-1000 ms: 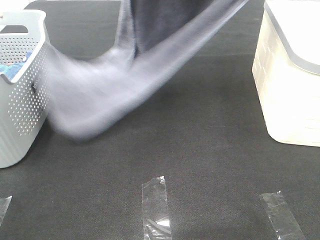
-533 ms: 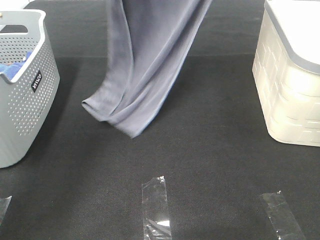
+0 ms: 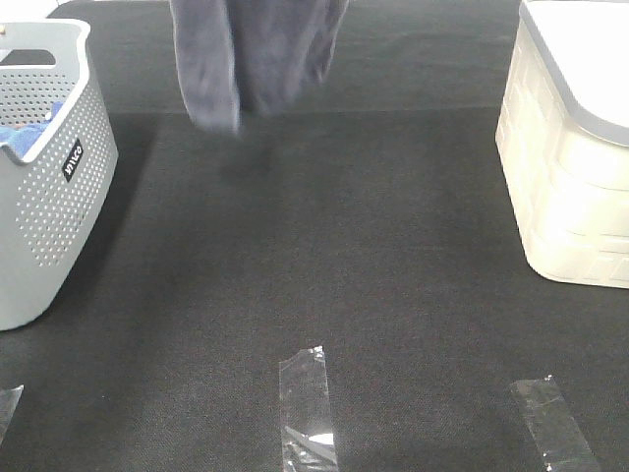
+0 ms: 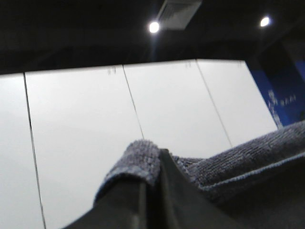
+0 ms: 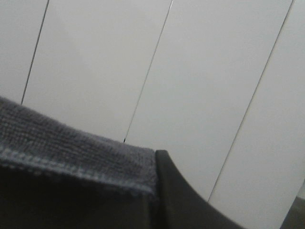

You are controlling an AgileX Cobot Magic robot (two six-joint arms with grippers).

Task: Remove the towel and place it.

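Grey towel is hung lengthwise, end down, right of the basket, clamped by left gripper and right gripper.

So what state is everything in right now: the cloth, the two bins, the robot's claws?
towel: hanging bunched above the table.
left gripper: shut on the towel.
right gripper: shut on the towel.
grey basket: upright, blue cloth inside.
white bin: upright, lid on.

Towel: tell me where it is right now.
The towel hangs at the top of the exterior high view, left of centre, between the grey basket and the cream bin, nearer the basket.
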